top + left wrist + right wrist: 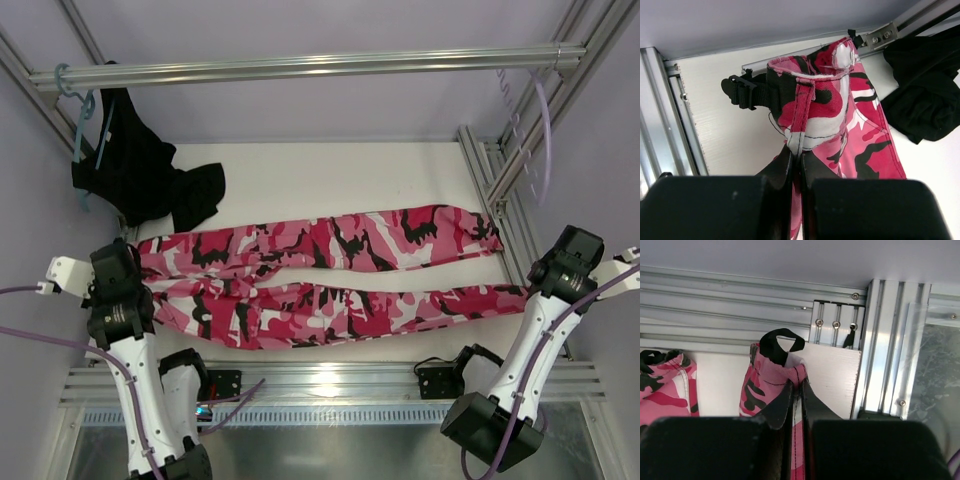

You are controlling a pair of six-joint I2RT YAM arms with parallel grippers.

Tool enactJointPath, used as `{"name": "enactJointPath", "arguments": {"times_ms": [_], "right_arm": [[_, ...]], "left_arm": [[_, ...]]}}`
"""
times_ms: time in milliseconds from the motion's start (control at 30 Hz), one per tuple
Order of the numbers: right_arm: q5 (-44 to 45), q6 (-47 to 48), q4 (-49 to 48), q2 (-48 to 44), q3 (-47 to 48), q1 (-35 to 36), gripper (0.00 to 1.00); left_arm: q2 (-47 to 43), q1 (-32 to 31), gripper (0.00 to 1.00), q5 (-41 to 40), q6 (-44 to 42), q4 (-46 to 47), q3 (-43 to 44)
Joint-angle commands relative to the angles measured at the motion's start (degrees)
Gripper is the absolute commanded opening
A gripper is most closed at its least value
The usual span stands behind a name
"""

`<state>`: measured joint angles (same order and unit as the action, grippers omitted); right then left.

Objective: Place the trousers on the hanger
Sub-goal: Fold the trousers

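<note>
At nine o'clock, the left tool [796, 154] is clamped shut on the waistband of the camouflage trousers [330, 245], which stretch across the white worktop [330, 180]. At three o'clock, the right tool [796, 390] pinches a leg hem. The hanger [545, 120], faint, seems to hang at ten o'clock.

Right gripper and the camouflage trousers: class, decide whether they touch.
Touching. The right wrist view shows the right gripper shut on the camouflage trousers at a leg end, with fabric pinched between its closed jaws.

Left gripper [796, 153] pinched closed, right gripper [796, 386] pinched closed, arms spread wide
</note>
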<state>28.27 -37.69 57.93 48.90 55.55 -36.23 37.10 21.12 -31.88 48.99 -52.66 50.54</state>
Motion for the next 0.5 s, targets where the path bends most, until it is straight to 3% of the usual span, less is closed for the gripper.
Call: {"name": "enactJointPath", "arguments": {"times_ms": [0, 33, 67, 100, 333, 467], "right_arm": [[3.98, 1.04, 2.71, -3.10, 1.93, -0.60, 0.03], [3.81, 1.82, 2.45, -3.64, 0.71, -0.60, 0.04], [3.63, 2.18, 2.19, -4.16, 0.00, -0.60, 0.04], [3.55, 2.45, 1.66, -4.52, -0.61, -0.60, 0.04], [1.00, 2.89, 1.31, -5.14, -0.80, -0.60, 0.04], [-1.81, 2.71, 0.25, -4.52, -1.06, -0.60, 0.04]], "left_arm": [[-2.03, 0.41, 0.01, -3.63, -1.00, -1.21, 2.81], [-2.56, 0.41, 0.04, -3.54, -0.83, -1.30, 2.54], [-3.08, 0.32, 0.21, -3.37, -0.65, -1.04, 1.06], [-3.78, 0.32, 0.26, -2.93, -0.48, -0.95, 0.26], [-3.97, 0.41, 0.32, -5.46, 5.48, -5.51, -3.53], [-2.30, 0.41, 0.57, -10.13, 12.16, -11.05, -1.59]]}}
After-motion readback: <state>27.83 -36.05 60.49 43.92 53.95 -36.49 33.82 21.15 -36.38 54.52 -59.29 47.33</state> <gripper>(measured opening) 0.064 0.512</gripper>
